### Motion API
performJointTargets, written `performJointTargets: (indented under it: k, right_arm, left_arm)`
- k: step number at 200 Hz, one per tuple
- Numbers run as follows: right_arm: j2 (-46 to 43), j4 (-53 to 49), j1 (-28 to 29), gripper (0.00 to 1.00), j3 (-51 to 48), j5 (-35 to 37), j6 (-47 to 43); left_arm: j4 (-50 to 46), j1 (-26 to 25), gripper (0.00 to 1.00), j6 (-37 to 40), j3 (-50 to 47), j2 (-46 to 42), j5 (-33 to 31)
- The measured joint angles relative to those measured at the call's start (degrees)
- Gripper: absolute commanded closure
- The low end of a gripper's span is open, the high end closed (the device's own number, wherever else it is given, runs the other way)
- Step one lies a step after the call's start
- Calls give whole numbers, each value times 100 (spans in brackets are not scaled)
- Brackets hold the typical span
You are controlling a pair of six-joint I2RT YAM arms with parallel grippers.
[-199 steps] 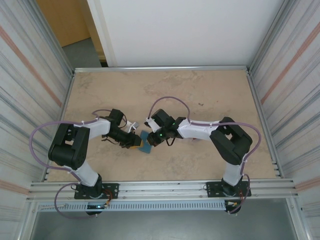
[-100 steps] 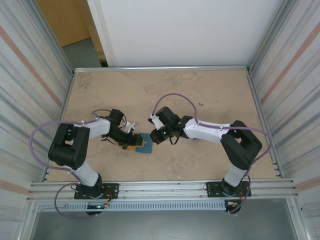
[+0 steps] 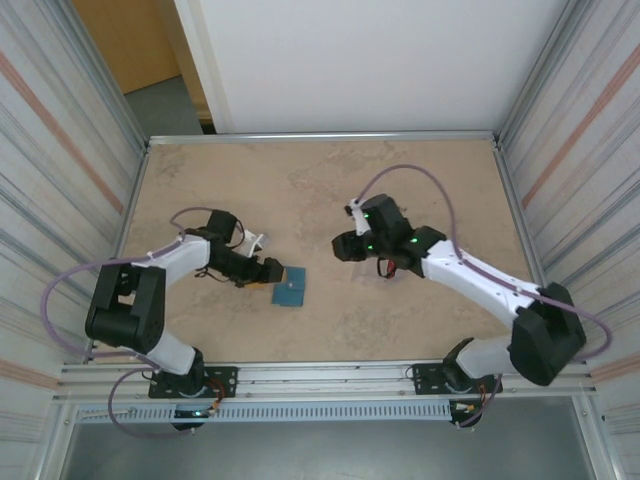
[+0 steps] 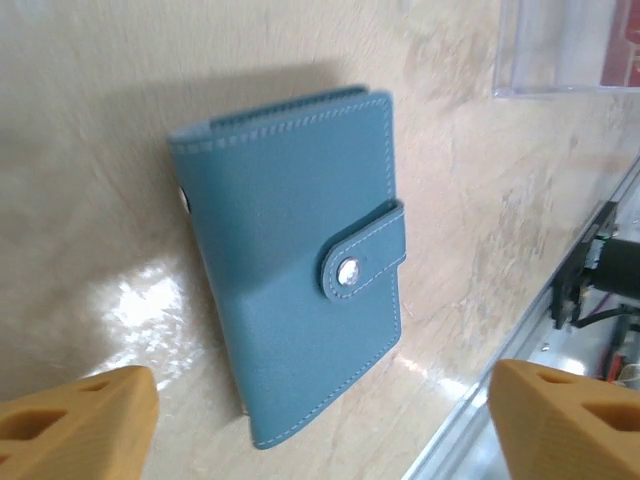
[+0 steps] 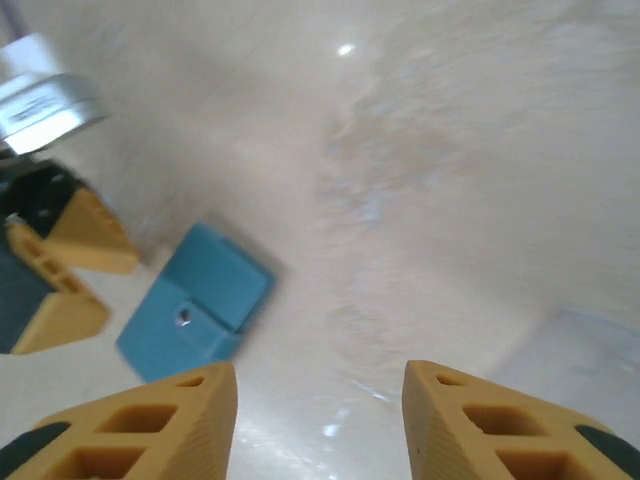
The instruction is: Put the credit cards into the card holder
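Lying flat on table (image 3: 400, 180), tab snapped: card holder (image 3: 291, 288), long axis roughly near-to-far. Left gripper (image 3: 270, 275) placed just beside its left edge, nearer, jaws spread, nothing held. Right gripper (image 3: 343, 246) well apart rightward, jaws parted, nothing held.

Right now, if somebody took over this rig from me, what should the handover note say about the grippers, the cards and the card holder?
Left gripper: open, empty, poised by the card holder.
Right gripper: open, empty, apart from the holder, to its right in the top view.
Holder: flat on the table, closed, tab snapped.
Credit cards: cannot tell where; a red patch shows through a clear case, maybe a card.
Done: holder shut. Left: check that red patch, load it if it is a card.
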Motion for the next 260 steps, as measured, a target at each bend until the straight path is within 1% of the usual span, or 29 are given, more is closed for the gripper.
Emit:
performJointTargets:
  k: [7,10,29,55,67,71,76,103,130,145,168,178,215,229,248,260]
  right_arm:
    - [-190,-59,-160,36,-70,98,-4]
    - [-260,-87,-229,32,-96,125,-20]
    - [-699,-225,-708,19,-280,326,-17]
    - [-1139,-361,-1388,10,-544,483,-46]
    - [-1287,-378,-1714,6,-654,564,-92]
    - [-1327,-367,-1812,2,-693,581,-105]
    - [-1384,-345,-1939,0,-756,601,-129]
    - [-1596,-79,-2671,1,-1191,671,-223]
    - [-1596,402,-3495,1,-1655,597,-232]
    - [-1596,804,-3748,1,-1926,540,-334]
    - [-1558,1429,-3869,1,-2293,535,-549]
    - [-1464,1648,-3917,1,-2356,529,-621]
    - [-1110,2555,-4015,1,-2608,573,-761]
    - [-922,2865,-4015,1,-2677,584,-804]
    - [-667,3230,-4039,1,-2702,588,-887]
    - [-527,3469,-4063,1,-2702,597,-940]
  left_arm:
    - [-28,74,1,96,50,-129,-79]
    - [-39,111,1,153,70,-186,-122]
    - [-66,339,1,378,197,-575,-422]
    - [-7,592,1,680,339,-988,-922]
    - [170,693,1,824,328,-1145,-1202]
    - [291,726,1,883,293,-1198,-1303]
    - [468,765,1,942,229,-1263,-1419]
    - [1711,1034,1,1213,-448,-1530,-1834]
    - [2933,1287,1,1346,-1178,-1499,-1982]
    - [3576,1373,1,1370,-1469,-1443,-2015]
    - [4653,1405,1,1429,-1867,-1276,-2017]
    - [4979,1405,1,1429,-1974,-1178,-2037]
    - [5932,1436,1,1290,-2035,-841,-2181]
    - [6520,1436,1,1202,-2107,-632,-2240]
    - [7143,1436,1,1102,-2240,-229,-2426]
    - [7232,1429,1,1021,-2273,-57,-2625]
